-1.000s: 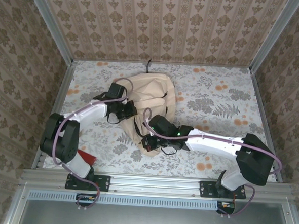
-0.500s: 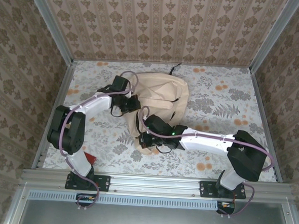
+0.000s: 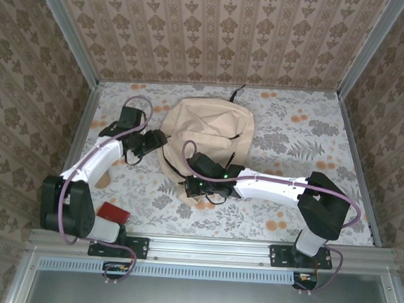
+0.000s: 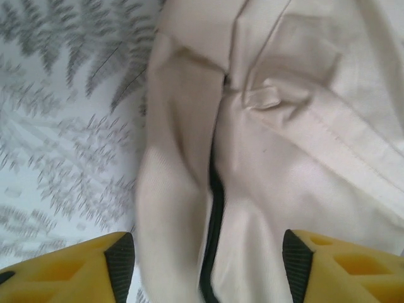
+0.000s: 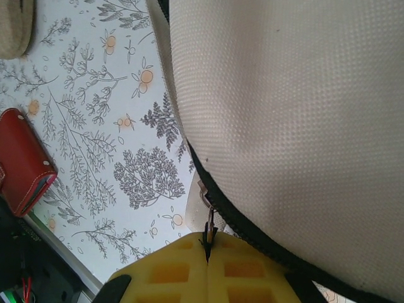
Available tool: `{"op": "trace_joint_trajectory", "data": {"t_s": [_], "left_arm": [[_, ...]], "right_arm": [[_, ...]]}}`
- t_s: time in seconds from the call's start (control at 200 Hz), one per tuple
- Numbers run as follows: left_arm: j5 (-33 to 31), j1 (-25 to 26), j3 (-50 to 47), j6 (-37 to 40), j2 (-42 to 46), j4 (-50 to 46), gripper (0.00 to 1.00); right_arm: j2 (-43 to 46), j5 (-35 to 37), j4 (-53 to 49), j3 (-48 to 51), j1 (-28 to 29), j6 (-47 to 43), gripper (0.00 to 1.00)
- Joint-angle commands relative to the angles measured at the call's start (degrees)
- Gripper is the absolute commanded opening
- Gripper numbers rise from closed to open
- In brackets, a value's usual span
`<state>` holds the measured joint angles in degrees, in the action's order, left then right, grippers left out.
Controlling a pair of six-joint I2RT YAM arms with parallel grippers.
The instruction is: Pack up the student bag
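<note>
The student bag [image 3: 214, 125] is a large beige fabric backpack lying flat at the middle back of the table. Its black top loop [image 3: 237, 92] points to the far wall. My left gripper [image 3: 152, 141] stands open at the bag's left edge. In the left wrist view its black pads [image 4: 121, 264] straddle a fold of beige cloth with a dark zipper line [image 4: 214, 208]. My right gripper [image 3: 194, 187] is at the bag's near edge. It is shut on a small metal zipper pull [image 5: 210, 222] that hangs from the bag's black zipper [image 5: 240, 221].
A red case [image 3: 114, 213] lies near the left arm's base and also shows as the red case [image 5: 22, 161] in the right wrist view. A tan flat object [image 3: 105, 180] lies beside the left arm. Patterned walls close the table on three sides.
My left gripper has pulled back leftwards from on top of the bag to its left edge. The right gripper has crept left along the near edge. The bag's far end has slid right.
</note>
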<state>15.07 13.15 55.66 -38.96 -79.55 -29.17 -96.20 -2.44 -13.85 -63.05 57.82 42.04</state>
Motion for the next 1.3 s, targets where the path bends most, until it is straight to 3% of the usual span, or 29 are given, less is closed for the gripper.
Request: {"op": "trace_joint_trajectory", "data": {"t_s": [0.0, 0.24, 0.53, 0.83, 1.12, 1.295], "left_arm": [[-0.4, 0.9, -5.3, -5.7, 5.8, -2.3, 0.68], [11.1, 4.9, -17.9, -21.1, 13.6, 14.2, 0.72], [12.5, 9.8, -20.2, -27.9, 8.8, 25.0, 0.72], [11.3, 12.3, -21.6, -31.3, 4.5, 29.1, 0.56], [5.9, 12.3, -20.0, -28.2, 4.1, 20.8, 0.22], [2.0, 12.2, -18.2, -24.9, 3.6, 15.6, 0.12]], "right_arm": [[-0.8, 2.0, -3.3, -2.0, 0.0, 0.5, 0.0], [-0.4, 1.4, -4.7, -2.4, -0.3, -0.5, 0.0], [-0.1, 1.0, -5.3, -2.5, -0.4, -0.8, 0.0], [0.5, 1.3, -5.6, -2.2, -0.6, -0.6, 0.0], [1.4, 7.8, -13.1, -3.1, -0.6, -1.4, 0.0], [3.7, 13.7, -21.2, -3.3, -1.1, -1.4, 0.0]]}}
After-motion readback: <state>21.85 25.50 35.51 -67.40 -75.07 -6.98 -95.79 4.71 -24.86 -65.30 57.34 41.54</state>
